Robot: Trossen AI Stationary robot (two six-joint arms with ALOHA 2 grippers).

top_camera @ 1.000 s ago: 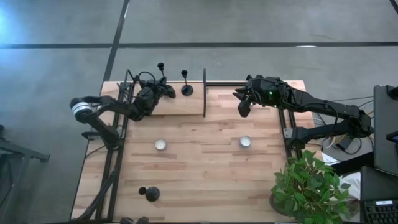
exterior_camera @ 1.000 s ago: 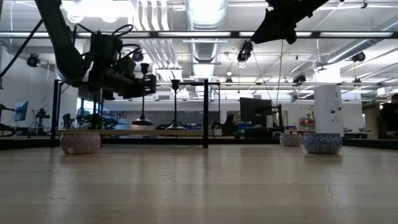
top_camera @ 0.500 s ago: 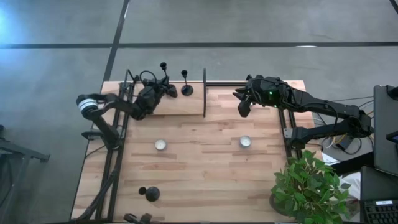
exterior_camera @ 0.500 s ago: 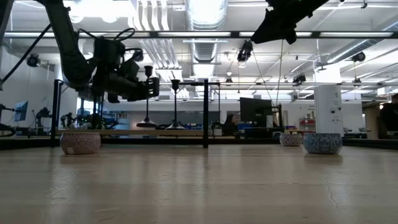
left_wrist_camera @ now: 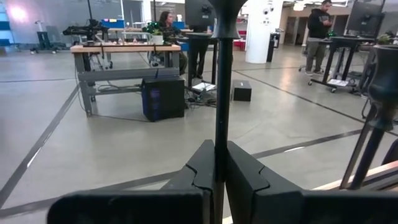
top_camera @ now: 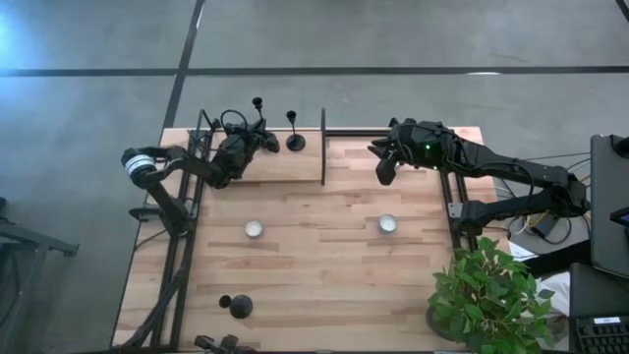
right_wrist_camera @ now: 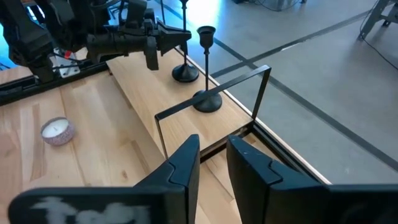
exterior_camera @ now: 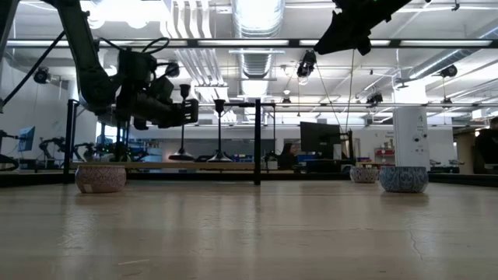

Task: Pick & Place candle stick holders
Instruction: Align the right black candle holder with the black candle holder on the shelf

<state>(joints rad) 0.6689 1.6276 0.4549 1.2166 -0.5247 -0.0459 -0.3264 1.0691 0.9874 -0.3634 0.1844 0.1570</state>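
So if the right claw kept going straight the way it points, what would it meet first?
Probably the thin black wire frame at the raised shelf's end. The right claw, nothing between its fingers, aims at it, with a candle stick holder just beyond. Depth is uncertain.

A light wooden table (top_camera: 324, 265) with a raised wooden shelf (top_camera: 285, 165) along its far left edge. Two black candle stick holders (top_camera: 295, 141) stand on the shelf. Two tealight discs (top_camera: 254, 229) sit mid-table. A third black holder (top_camera: 241, 306) stands near the front left corner.
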